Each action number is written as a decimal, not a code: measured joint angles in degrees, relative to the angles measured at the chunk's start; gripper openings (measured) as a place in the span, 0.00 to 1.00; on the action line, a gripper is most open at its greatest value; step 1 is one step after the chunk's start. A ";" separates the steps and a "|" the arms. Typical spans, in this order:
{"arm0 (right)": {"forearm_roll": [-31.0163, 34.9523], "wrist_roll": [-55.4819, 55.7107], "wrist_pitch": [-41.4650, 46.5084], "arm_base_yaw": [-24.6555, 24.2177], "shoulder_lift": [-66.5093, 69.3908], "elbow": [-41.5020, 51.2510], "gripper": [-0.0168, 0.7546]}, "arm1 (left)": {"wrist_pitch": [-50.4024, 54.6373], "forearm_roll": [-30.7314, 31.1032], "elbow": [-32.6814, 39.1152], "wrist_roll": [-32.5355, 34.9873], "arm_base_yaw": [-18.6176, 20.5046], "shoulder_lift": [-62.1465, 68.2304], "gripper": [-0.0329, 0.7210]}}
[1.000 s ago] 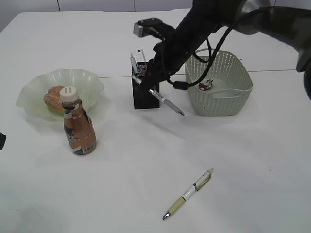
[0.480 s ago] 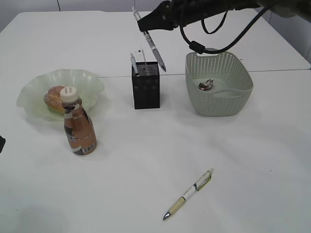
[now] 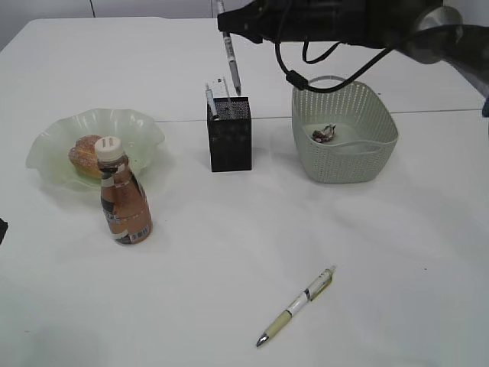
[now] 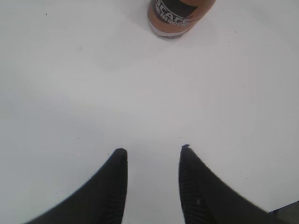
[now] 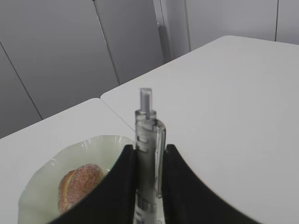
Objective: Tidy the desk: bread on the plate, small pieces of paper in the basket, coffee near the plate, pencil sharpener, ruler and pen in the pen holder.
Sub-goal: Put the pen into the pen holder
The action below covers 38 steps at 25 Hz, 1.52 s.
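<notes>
My right gripper [image 3: 229, 19] is shut on a grey pen [image 3: 231, 65], which hangs nearly upright with its tip just above the black mesh pen holder [image 3: 229, 141]. In the right wrist view the pen [image 5: 148, 135] is clamped between the fingers of the right gripper [image 5: 148, 149], and the plate [image 5: 42, 172] with the bread [image 5: 79, 184] lies beyond. A clear ruler [image 3: 224, 90] sticks out of the holder. A second pen [image 3: 296, 306] lies on the desk in front. My left gripper [image 4: 153, 149] stands open over bare desk, short of the coffee [image 4: 180, 16]. The pencil sharpener is out of view.
The wavy green plate [image 3: 145, 130] holds the bread [image 3: 85, 153] at the left, and the coffee [image 3: 122, 195] stands just in front of it. The perforated basket [image 3: 344, 160], right of the holder, contains a crumpled paper piece [image 3: 325, 134].
The right arm lifted the grey pen from low beside the holder's front to above it. The pen swung from slanted to nearly upright. The left gripper stayed put.
</notes>
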 joint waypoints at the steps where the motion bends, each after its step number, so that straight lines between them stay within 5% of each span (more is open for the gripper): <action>1: 1.07 -0.89 -0.29 0.00 0.78 0.00 0.14 | 0.12 0.00 0.00 0.00 0.00 0.00 0.41; 10: 11.48 -8.48 -1.51 0.00 4.91 0.00 0.14 | 0.33 0.00 0.00 0.00 0.00 0.00 0.41; 23: 11.44 -9.66 -1.36 0.00 6.19 0.00 0.15 | 0.33 0.00 0.00 0.00 0.00 0.00 0.41; 31: 10.37 -9.69 -0.24 0.00 7.38 0.00 0.35 | 0.33 0.00 0.00 0.00 0.00 0.00 0.41; 38: 6.59 -0.97 -0.53 0.00 6.76 0.00 0.38 | 0.33 0.00 0.00 0.00 0.00 0.00 0.41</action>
